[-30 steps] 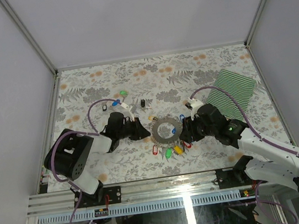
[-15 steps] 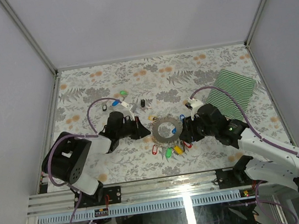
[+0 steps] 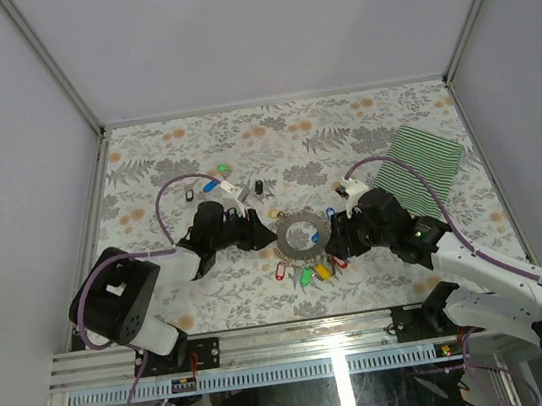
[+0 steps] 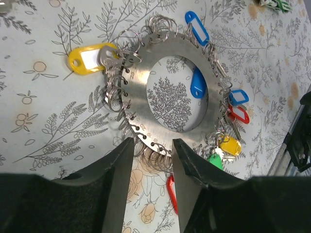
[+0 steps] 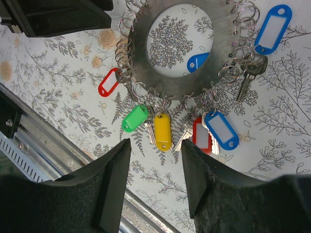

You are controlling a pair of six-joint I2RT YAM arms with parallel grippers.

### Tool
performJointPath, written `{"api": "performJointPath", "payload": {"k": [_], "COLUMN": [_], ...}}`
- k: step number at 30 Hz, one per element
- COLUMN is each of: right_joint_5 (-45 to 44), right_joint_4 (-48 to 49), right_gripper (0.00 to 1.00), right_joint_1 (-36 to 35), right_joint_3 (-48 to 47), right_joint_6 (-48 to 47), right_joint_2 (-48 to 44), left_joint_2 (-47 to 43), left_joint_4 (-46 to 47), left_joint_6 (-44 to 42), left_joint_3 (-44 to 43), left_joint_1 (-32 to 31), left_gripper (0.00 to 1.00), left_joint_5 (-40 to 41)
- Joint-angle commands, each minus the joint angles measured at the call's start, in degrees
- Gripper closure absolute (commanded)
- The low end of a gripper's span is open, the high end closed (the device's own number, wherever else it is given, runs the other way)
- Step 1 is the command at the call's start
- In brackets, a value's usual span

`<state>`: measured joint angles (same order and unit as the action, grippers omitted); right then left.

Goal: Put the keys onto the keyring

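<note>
One camera hangs high behind the two arms (image 3: 122, 295), looking steeply down over the whole tabletop (image 3: 361, 125). Each wrist camera rides low and close, peering out between its own jaws. All three take in the keyring (image 3: 286, 237), the wrist views from opposite sides of it.

Left arm (image 3: 123, 299), lower left of top view: black joint housings, white shells, left purple cable (image 3: 159, 211) looping. Right arm (image 3: 494, 283), lower right: white links, black wrist, right purple cable (image 3: 429, 191), green light (image 3: 418, 234). Fingers (image 4: 119, 184) matte black.
</note>
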<state>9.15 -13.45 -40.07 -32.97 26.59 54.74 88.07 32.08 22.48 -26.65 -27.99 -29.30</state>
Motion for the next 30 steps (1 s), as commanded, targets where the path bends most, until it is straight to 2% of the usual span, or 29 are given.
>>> {"api": "performJointPath", "payload": {"k": [1,20,30], "right_joint_5": [0.8,1.3,1.3], "right_joint_4": [2.3,2.6,2.3], "right_gripper": [0.48,0.48,0.48], "right_joint_1": [0.0,0.0,0.0], "right_joint_3": [-1.2,-1.3,-1.4], "right_joint_6": [0.2,0.4,0.3], "right_joint_2": [-1.5,-1.2,-1.3], "left_joint_2": [-1.5,5.5,7.5], "left_joint_4": [0.3,1.9,4.3], "left_joint_6": [-1.4,0.5,1.8], "left_joint_3": [0.3,-0.3,0.2], "left_joint_1": [-0.2,-0.6,-1.6], "left_gripper": [0.6,0.54,0.54], "left_joint_5": [2.9,1.0,0.7]}}
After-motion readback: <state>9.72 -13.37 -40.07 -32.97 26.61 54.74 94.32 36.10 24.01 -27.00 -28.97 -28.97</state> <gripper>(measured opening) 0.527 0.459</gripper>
